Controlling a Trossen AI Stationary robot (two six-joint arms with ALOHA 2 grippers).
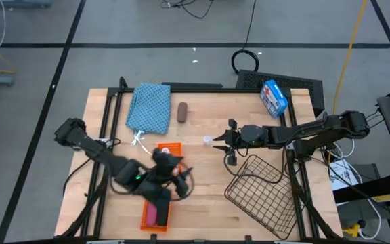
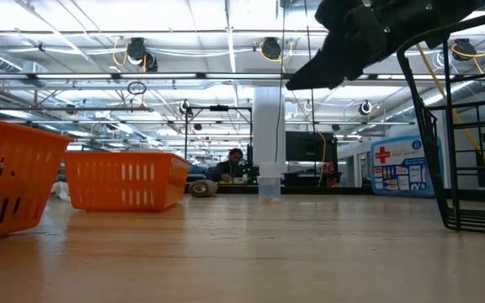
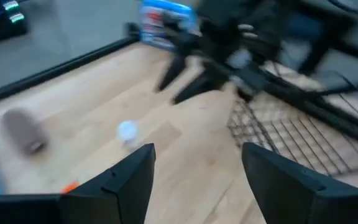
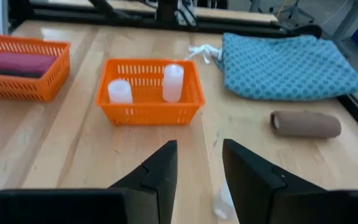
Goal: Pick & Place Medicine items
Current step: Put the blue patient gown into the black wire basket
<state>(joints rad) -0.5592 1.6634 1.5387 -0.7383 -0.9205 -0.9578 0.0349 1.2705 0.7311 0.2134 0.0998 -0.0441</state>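
Overhead, we see two arms over a wooden table (image 1: 202, 176), and we place everything by the small orange basket (image 4: 149, 92) near its middle. Two white vials (image 4: 173, 82) stand upright inside that basket, one taller than the other. Beside it sits a long orange basket (image 4: 23, 74) holding the pink cylinder (image 4: 20, 62); a dark cylinder seems to lie just under the pink one, though we cannot tell for sure. A third white vial (image 1: 208, 140) stands loose on the wood, near the small basket on the side toward the right arm. The brown cylinder (image 1: 182, 112) lies on its side on the bare wood, farther back from the basket, next to a blue dotted cloth bag (image 1: 149, 106).

Our left gripper (image 1: 179, 177) hovers just in front of the small basket, between the two orange baskets; its fingers stand apart with nothing between them. Our right gripper (image 1: 229, 146) hangs near the loose vial, on the far side of it from the small basket. Its fingers are only narrowly apart, and the vial shows on the wood below the gap, not held.

A black wire basket (image 1: 263, 193) lies well to the right-arm side, and a blue-and-white box (image 1: 273, 97) with a red cross sits at the back edge
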